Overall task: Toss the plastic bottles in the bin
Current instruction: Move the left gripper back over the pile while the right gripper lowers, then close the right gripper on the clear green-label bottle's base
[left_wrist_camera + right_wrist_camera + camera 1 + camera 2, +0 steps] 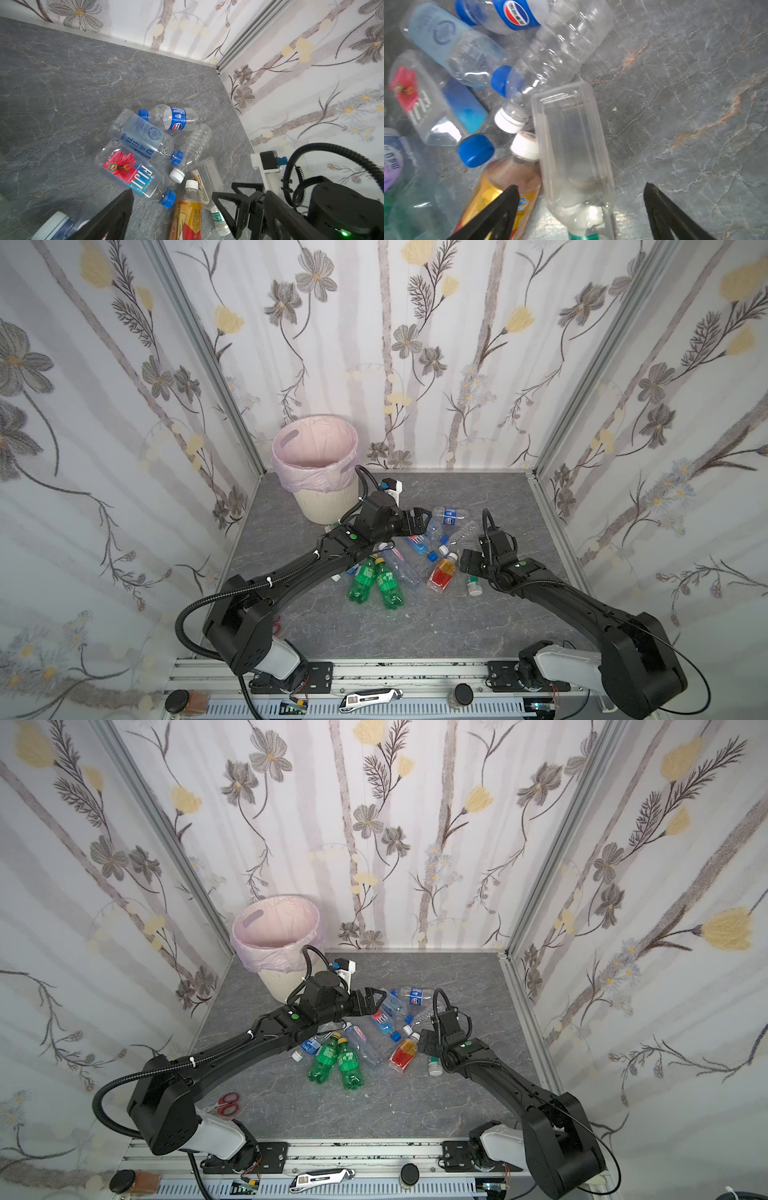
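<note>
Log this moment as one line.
left gripper open above bottle pile | right gripper open, straddling clear square bottle | bin upright, far-left corner

Robot lab cell: 3 floral-wallpaper panels [415, 364], aluminium frame posts [198, 335], marble-look tabletop [415, 626], slotted mounting rail [415, 672].

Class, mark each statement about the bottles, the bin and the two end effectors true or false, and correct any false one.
1. The bin stands upright at the back left of the table. True.
2. The green bottles stand upright. False: both lie on their sides, next to each other.
3. The right end effector is open, with its fingers on either side of a clear bottle. True.
4. The left end effector grips a bottle. False: it is open and holds nothing.
5. The orange-red bottle has a blue cap. False: its cap is white.
</note>
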Tool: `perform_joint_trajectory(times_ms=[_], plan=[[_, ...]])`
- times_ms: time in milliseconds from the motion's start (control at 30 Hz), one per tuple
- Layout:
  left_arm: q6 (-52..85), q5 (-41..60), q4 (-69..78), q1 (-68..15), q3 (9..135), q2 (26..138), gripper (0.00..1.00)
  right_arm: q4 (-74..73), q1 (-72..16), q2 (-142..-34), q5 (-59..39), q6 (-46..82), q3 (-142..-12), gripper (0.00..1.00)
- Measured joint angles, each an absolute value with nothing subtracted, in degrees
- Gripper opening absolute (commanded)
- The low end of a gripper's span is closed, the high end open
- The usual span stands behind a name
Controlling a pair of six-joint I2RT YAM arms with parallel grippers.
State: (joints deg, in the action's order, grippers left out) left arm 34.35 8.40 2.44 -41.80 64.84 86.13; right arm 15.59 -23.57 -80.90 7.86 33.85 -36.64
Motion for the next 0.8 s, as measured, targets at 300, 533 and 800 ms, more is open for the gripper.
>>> perform_joint_trajectory(times_ms=[300,533,800], plan=[[34.89,8.8,3.68,-41.95,64.6,86.94,1.0,11.84,-23.27,-85.21,4.86,34.5,-36.05,0.82],[35.4,8.82,4.08,-41.95,64.58,87.29,1.0,10.55,-23.0,-86.89,4.69,34.48,-36.05,0.69],[36.67,9.26,4.08,-42.0,64.58,88.12,1.0,10.04,-21.41,-86.8,4.99,34.48,-35.86,0.63]])
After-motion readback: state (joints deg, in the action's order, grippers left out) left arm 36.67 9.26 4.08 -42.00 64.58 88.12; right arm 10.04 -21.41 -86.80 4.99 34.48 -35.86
